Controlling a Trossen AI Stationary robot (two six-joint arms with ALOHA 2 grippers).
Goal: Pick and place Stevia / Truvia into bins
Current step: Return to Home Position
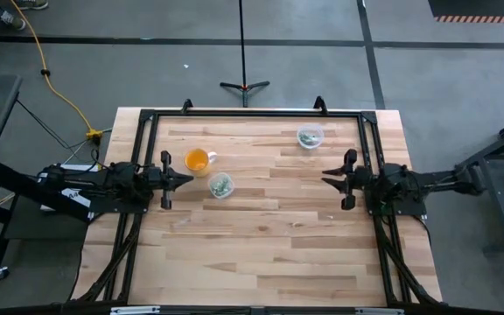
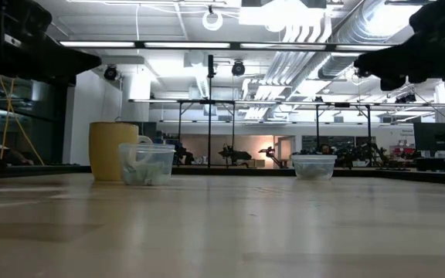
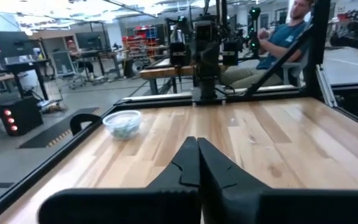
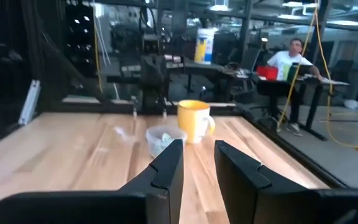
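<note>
Two clear cups stand upright on the table. One cup (image 1: 221,185) (image 2: 147,163) (image 4: 162,139) sits near the left gripper and holds green-and-white packets. The other cup (image 1: 310,136) (image 2: 314,167) (image 3: 122,123) stands near the far edge and also holds packets. No loose packets show on the wood. My left gripper (image 1: 189,180) (image 3: 197,149) hovers shut above the table's left side, next to the nearer cup. My right gripper (image 1: 325,178) (image 4: 197,152) hovers open above the right side, away from both cups.
An orange cup with a handle (image 1: 198,160) (image 2: 113,150) (image 4: 194,121) stands just beyond the nearer clear cup. A black frame (image 1: 252,114) borders the table's far edge and sides. Bare wood (image 1: 269,236) spreads across the middle and near part. People sit in the room beyond.
</note>
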